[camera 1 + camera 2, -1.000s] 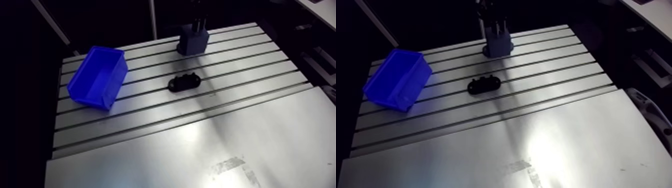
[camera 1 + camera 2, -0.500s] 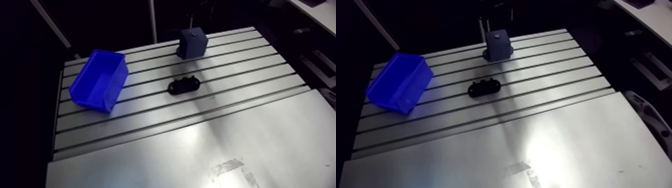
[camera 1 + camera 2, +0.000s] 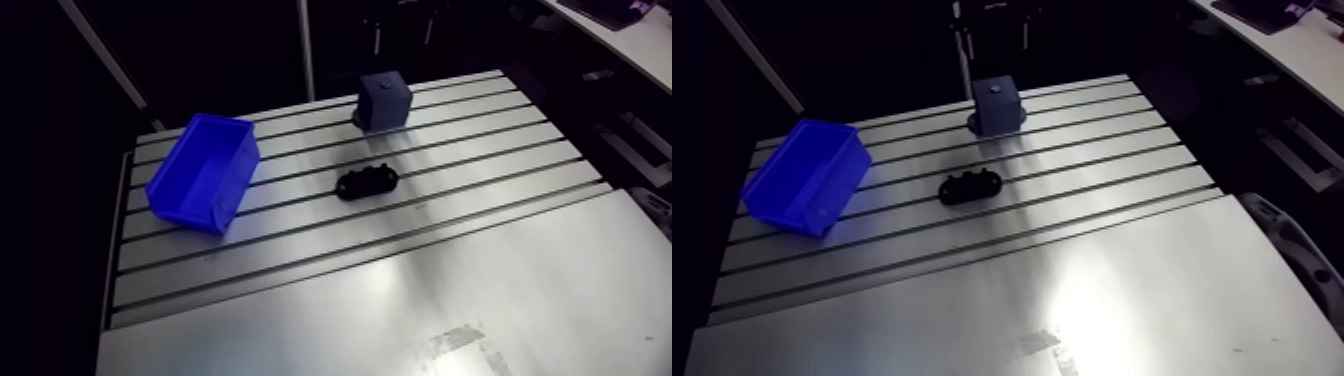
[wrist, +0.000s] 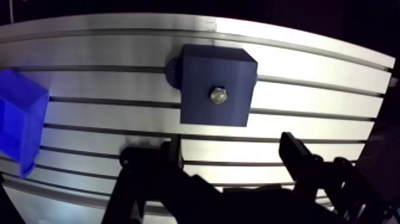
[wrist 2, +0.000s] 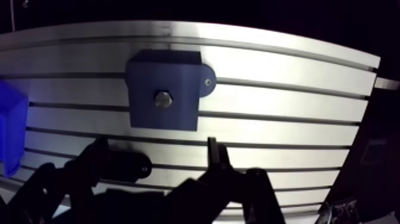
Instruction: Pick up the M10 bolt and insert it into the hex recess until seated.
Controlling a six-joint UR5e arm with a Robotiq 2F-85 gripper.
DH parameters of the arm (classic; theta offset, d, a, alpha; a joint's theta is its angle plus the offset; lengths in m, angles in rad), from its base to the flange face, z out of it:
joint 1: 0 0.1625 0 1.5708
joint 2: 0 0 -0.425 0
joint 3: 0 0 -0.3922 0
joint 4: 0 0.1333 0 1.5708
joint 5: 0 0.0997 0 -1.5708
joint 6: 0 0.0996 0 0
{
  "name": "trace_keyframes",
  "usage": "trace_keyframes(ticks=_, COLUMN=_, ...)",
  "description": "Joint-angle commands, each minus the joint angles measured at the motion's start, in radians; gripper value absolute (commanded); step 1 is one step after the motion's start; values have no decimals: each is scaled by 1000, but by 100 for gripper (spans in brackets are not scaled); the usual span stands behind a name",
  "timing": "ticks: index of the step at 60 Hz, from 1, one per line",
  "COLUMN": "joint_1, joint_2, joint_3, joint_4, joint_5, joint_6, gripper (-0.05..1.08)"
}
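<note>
As the arm view shows, the dark blue block [image 3: 385, 100] stands near the far side of the desk [image 3: 400, 290]. In the wrist view, the M10 bolt [image 4: 217, 95] is judged not yet seated in the block's top, its head hiding the hex recess. The tool [image 4: 229, 146] is held above, fingers apart and empty. Going back down to seat the bolt appears left.

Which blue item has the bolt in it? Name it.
The dark navy block, bolt head showing in its top; the brighter blue bin shows no bolt.
</note>
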Motion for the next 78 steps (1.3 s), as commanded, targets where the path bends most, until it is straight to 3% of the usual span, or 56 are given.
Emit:
trace_keyframes(ticks=1, joint_1=1, joint_2=-1, joint_3=9, joint_4=-28, joint_5=0, joint_6=95, gripper=104)
trace_keyframes(ticks=9, joint_1=4, joint_2=6, joint_3=15, joint_4=-46, joint_5=-7, joint_6=94, gripper=108)
trace_keyframes(ticks=32, joint_1=7, joint_2=12, joint_3=40, joint_4=-67, joint_5=-6, joint_6=88, gripper=108)
trace_keyframes(ticks=78, joint_1=4, joint_2=29, joint_3=77, joint_4=-125, joint_5=9, joint_6=57, gripper=108)
